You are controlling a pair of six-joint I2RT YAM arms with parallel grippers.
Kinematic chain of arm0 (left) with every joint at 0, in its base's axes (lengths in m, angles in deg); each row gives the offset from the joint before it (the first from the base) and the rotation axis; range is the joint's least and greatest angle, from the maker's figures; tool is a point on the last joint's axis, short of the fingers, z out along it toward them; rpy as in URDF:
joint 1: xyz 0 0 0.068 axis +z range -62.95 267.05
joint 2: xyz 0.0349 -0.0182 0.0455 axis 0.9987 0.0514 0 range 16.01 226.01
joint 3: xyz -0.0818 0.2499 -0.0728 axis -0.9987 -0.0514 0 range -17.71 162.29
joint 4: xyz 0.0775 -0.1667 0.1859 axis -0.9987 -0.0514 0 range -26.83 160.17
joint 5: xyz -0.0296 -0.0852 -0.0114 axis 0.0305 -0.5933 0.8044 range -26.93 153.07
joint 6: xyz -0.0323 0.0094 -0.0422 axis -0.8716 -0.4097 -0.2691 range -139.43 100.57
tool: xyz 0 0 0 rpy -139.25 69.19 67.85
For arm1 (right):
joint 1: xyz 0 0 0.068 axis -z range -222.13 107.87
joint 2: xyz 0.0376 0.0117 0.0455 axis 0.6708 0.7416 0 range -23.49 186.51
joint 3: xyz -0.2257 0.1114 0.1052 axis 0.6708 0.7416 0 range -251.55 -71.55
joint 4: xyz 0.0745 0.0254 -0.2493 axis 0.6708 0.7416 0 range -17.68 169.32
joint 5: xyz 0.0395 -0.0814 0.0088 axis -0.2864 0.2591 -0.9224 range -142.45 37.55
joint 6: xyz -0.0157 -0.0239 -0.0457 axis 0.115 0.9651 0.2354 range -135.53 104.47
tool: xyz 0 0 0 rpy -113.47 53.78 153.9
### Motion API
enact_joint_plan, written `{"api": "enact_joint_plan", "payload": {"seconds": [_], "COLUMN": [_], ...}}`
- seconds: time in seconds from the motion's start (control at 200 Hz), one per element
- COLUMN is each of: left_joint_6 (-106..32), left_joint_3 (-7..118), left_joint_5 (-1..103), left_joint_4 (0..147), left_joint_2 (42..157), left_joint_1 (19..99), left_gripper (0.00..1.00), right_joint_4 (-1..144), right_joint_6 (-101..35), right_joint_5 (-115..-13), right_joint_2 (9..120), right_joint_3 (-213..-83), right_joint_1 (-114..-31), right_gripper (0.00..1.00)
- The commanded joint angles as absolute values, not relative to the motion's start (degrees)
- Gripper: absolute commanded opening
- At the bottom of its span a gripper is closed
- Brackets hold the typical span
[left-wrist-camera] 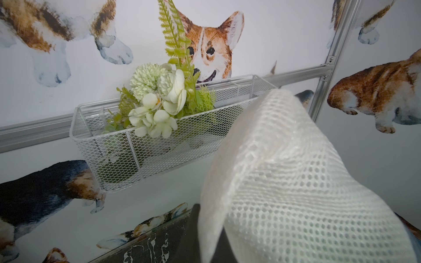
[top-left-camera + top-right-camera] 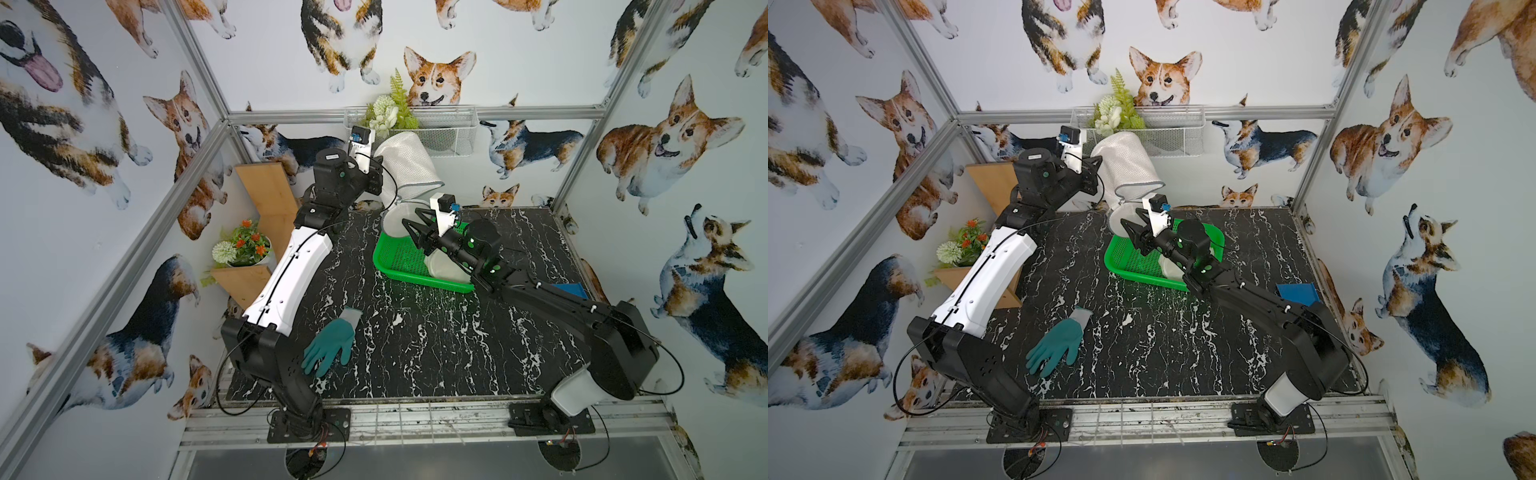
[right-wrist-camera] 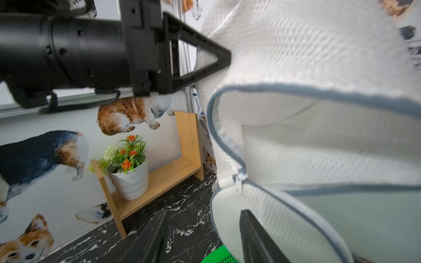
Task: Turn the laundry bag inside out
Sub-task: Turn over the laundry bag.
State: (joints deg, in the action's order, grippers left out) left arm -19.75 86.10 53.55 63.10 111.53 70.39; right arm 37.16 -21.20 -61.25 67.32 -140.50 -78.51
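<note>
At the right tool [image 2: 410, 217], the laundry bag [image 2: 405, 166] is white open-mesh cloth with smooth grey trim. Beneath it, the green basket [image 2: 397, 259] is perforated plastic; the bench [image 2: 415, 353] is glossy, black-marbled.

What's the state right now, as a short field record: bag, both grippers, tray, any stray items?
laundry bag: white mesh, held up over the table, grey-trimmed zip mouth gaping open
left gripper: shut on the bag's upper mesh
right gripper: open, at the bag's mouth
green tray: below the bag's lower flap, holds another white fabric piece
glove: teal, flat on the table near the left arm's base
</note>
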Motion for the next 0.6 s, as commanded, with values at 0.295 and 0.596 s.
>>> {"api": "enact_joint_plan", "payload": {"seconds": [0.295,0.596], "left_joint_6": [-21.54,-21.74], "left_joint_3": [85.16,85.30], "left_joint_5": [53.36,52.92], "left_joint_4": [65.25,64.79], "left_joint_2": [109.17,109.14], "left_joint_1": [70.27,70.27], "left_gripper": [0.00,0.00], "right_joint_4": [33.76,32.99], "right_joint_6": [-15.55,-14.99], "right_joint_5": [-59.19,-56.81], "right_joint_2": [77.14,82.91], "right_joint_3": [-151.86,-158.52], "right_joint_1": [-79.22,-79.23], "right_gripper": [0.56,0.41]}}
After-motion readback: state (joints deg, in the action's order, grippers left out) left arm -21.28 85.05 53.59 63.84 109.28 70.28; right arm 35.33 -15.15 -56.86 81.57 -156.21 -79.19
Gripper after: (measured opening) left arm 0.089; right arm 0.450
